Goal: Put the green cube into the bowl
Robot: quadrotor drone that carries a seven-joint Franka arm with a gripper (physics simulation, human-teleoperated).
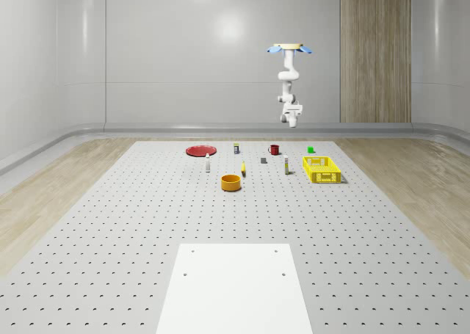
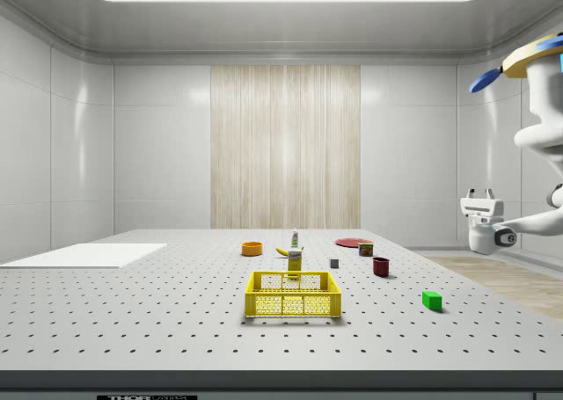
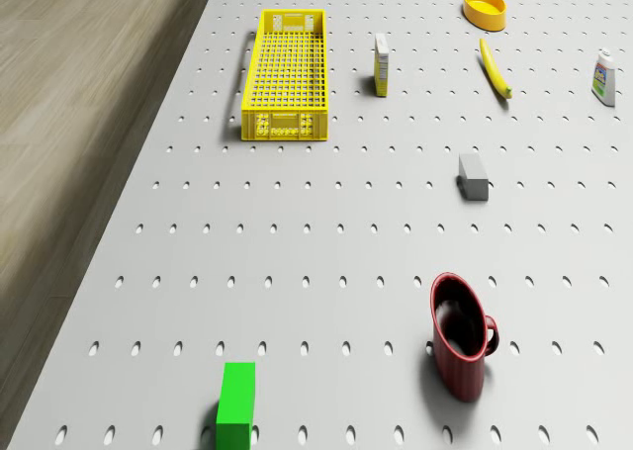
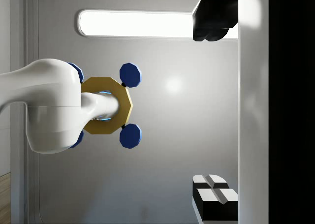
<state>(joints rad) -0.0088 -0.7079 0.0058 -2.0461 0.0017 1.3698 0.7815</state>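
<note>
On the perforated grey table (image 1: pixel 147 224), left to right in the whole-scene view: a round orange bowl (image 1: pixel 231 182), a dark red mug (image 1: pixel 274 150), then the small green cube (image 1: pixel 311 150) behind a yellow mesh basket (image 1: pixel 322 169). The drone (image 1: pixel 291 49) hovers above the table's far edge, its white two-finger gripper (image 2: pixel 480 194) pointing upward, spread open and empty.

A flat yellow octagonal drone (image 4: pixel 106 106) carries round blue rotors and a glossy white jointed arm (image 1: pixel 288 75) ending in a white gripper (image 2: pixel 480 195) with black fingertips (image 4: pixel 215 197).
</note>
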